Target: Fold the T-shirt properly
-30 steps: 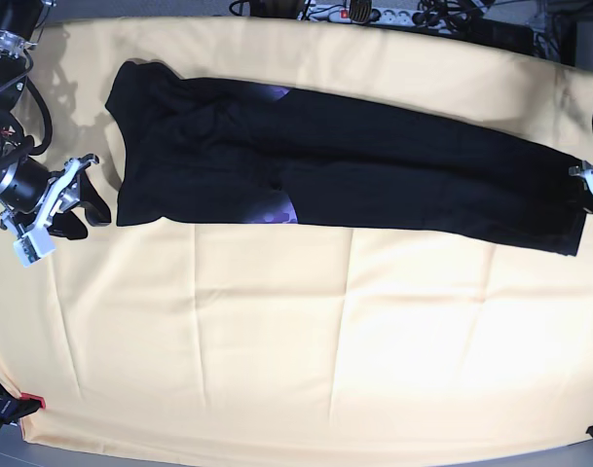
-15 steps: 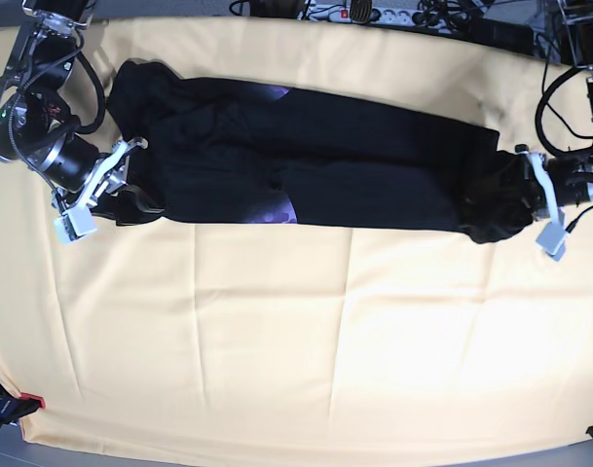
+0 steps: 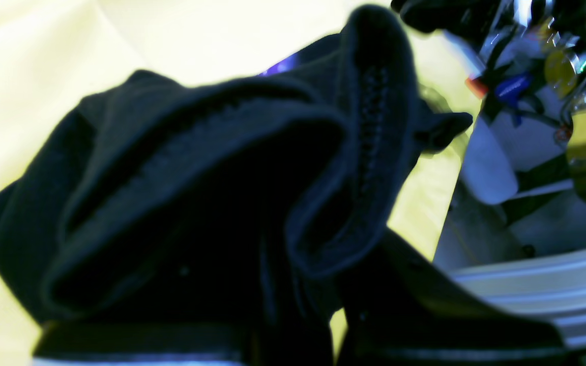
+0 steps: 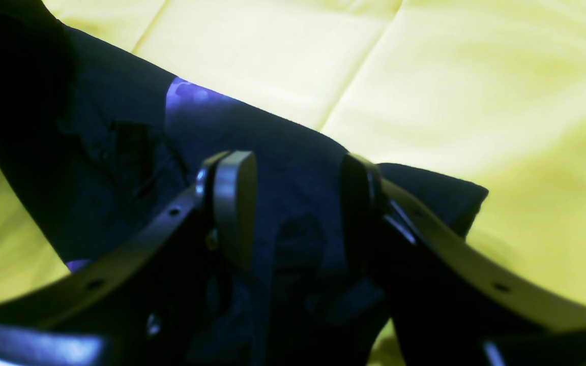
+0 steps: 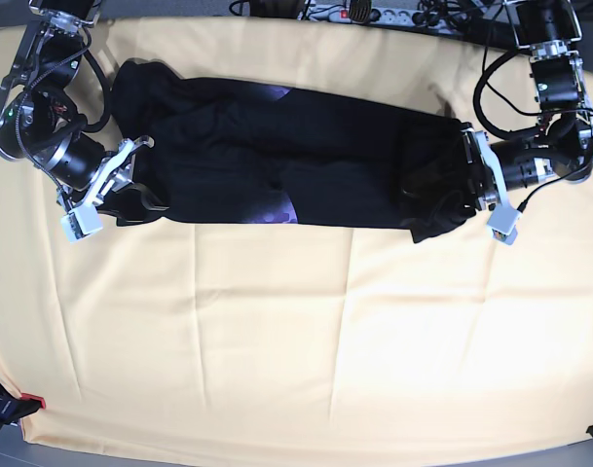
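The black T-shirt point(image 5: 306, 156) lies as a long narrow strip across the far half of the pale yellow tablecloth point(image 5: 277, 331). Bits of purple print point(image 5: 281, 206) show at its edges. My left gripper point(image 5: 457, 190) is shut on the shirt's right end, which is bunched up and pulled in over the strip. The left wrist view is filled by that bunched hem point(image 3: 196, 203). My right gripper point(image 5: 138, 199) is at the shirt's near left corner. In the right wrist view it point(image 4: 295, 203) is open, its two pads point(image 4: 232, 203) apart above the cloth point(image 4: 293, 168).
A power strip and cables point(image 5: 354, 12) lie along the table's far edge. A red clamp point(image 5: 33, 401) holds the tablecloth at the near left corner. Bare tablecloth covers the near half of the table.
My left gripper has pulled the shirt's right end leftwards, so the strip is shorter and bunched there. My right gripper came in to the left corner and has stayed there.
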You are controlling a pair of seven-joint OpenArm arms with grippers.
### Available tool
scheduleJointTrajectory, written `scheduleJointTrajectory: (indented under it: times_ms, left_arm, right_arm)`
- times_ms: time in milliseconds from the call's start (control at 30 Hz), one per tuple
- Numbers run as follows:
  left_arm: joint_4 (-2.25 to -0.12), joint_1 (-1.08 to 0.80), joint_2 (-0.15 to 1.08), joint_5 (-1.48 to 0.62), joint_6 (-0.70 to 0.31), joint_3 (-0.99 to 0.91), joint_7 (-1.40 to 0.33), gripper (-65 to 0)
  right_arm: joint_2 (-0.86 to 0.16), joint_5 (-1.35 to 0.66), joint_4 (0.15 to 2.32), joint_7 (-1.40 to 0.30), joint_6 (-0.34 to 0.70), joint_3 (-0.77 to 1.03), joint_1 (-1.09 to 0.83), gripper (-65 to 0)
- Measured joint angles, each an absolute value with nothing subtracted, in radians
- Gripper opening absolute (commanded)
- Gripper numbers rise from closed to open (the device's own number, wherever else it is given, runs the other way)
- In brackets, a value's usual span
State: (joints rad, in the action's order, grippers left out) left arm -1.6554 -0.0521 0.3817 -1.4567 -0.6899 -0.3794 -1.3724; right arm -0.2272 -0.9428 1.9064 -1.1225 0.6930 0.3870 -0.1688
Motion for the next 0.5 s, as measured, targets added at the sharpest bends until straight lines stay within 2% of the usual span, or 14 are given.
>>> scheduleJointTrajectory:
  times_ms: [33, 67, 167, 200, 233, 500]
  left_arm:
    - [-1.652, -0.052, 0.374, -1.456, -0.69, -0.379, -1.37, -65.0]
    - [-1.652, -0.053, 0.363, -1.455, -0.69, -0.379, -1.369, -61.9]
    - [-1.652, -0.052, 0.344, -1.458, -0.603, -0.358, -1.365, -36.2]
    - [-1.652, -0.052, 0.337, -1.459, -0.576, -0.347, -1.367, -29.5]
    - [-1.653, -0.052, 0.335, -1.459, -0.55, -0.334, -1.365, -25.6]
    - [-1.653, -0.052, 0.338, -1.459, -0.538, -0.321, -1.365, -24.4]
  right_arm:
    - [-0.227, -0.943, 1.906, -1.122, 0.693, 0.387, -0.169, -35.2]
    - [-0.227, -0.943, 1.906, -1.122, 0.693, 0.387, -0.169, -35.2]
    - [-0.227, -0.943, 1.906, -1.122, 0.693, 0.387, -0.169, -35.2]
    - [-0.227, -0.943, 1.906, -1.122, 0.693, 0.387, -0.169, -35.2]
    - [-0.227, -0.943, 1.906, -1.122, 0.693, 0.387, -0.169, -35.2]
    - [-0.227, -0.943, 1.906, -1.122, 0.693, 0.387, -0.169, -35.2]
